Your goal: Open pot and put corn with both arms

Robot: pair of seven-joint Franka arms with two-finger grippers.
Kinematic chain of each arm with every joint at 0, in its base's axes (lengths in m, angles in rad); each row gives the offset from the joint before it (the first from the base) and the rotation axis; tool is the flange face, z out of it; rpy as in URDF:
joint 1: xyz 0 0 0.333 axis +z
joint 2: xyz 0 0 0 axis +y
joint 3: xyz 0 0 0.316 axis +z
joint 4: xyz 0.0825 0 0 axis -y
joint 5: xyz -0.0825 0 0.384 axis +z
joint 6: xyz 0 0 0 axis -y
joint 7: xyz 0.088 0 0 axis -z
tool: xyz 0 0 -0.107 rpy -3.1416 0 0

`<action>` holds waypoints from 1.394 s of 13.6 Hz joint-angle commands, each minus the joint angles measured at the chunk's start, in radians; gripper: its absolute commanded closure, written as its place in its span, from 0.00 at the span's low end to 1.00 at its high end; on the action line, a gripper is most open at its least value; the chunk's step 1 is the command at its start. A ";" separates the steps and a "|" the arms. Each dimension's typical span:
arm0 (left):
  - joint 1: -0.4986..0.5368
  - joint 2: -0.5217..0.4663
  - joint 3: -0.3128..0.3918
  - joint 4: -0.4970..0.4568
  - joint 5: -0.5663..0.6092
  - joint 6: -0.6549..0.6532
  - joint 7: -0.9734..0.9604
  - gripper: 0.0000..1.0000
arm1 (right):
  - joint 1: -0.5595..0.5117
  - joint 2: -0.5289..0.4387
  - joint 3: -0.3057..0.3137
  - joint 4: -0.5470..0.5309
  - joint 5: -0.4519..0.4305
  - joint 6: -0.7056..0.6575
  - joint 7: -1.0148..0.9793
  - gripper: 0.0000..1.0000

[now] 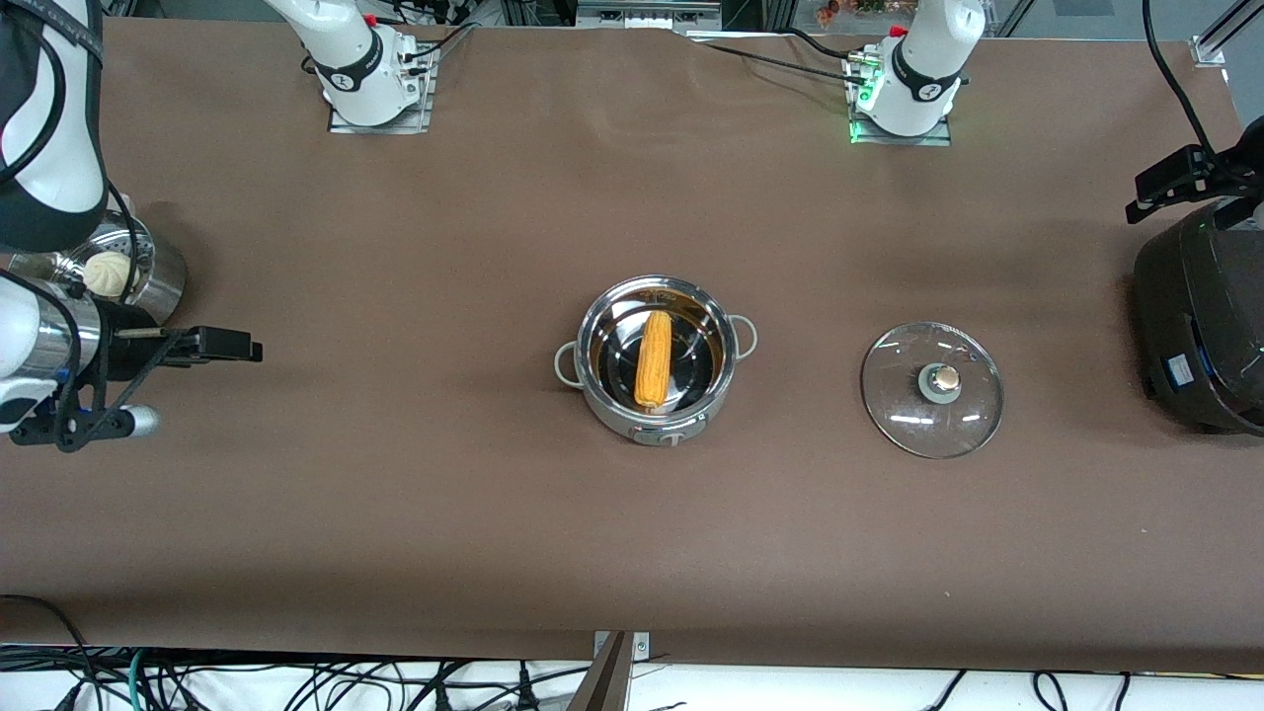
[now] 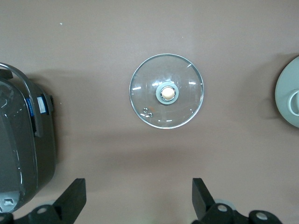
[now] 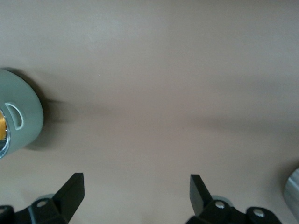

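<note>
The steel pot [image 1: 590, 336] stands open at the middle of the table. The corn [image 1: 653, 359] lies inside it. The glass lid [image 1: 932, 389] with its tan knob lies flat on the table beside the pot, toward the left arm's end; it also shows in the left wrist view [image 2: 166, 91]. My left gripper [image 1: 1175, 183] hangs open and empty by the black cooker, and its own view shows it [image 2: 139, 196] above bare table. My right gripper [image 1: 237, 348] is open and empty over bare table at the right arm's end, as its own view [image 3: 138, 193] shows. The pot's side [image 3: 21, 116] shows there.
A big black cooker [image 1: 1200, 326] stands at the left arm's end of the table, also in the left wrist view [image 2: 23, 144]. A perforated steel bowl [image 1: 163, 276] with a white bun [image 1: 109, 274] stands at the right arm's end.
</note>
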 commanded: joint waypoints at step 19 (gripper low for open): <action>0.002 0.025 -0.022 0.039 0.017 -0.024 -0.066 0.00 | -0.051 -0.446 0.003 -0.578 -0.134 0.264 -0.025 0.00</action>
